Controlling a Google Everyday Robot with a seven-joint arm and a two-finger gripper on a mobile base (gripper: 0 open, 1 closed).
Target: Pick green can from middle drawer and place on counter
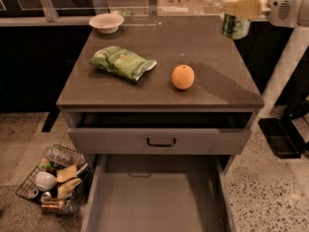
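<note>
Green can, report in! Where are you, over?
Gripper shut on green can, raised at counter's far right corner. Not set down yet. Orange and snack bag lie aside.

Counter [212, 95]: brown-grey cabinet top
On it: bowl [106, 22], green snack bag [123, 63], orange [183, 77]
Gripper [237, 7]: by its far-right corner, clasping green can [235, 27]

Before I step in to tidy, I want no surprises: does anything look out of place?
Nothing spilled or damaged. The middle drawer stands open and bare, the upper drawer ajar. The gripper holds the green can aloft near the counter's far right corner. A wire basket of clutter sits on the floor.
</note>
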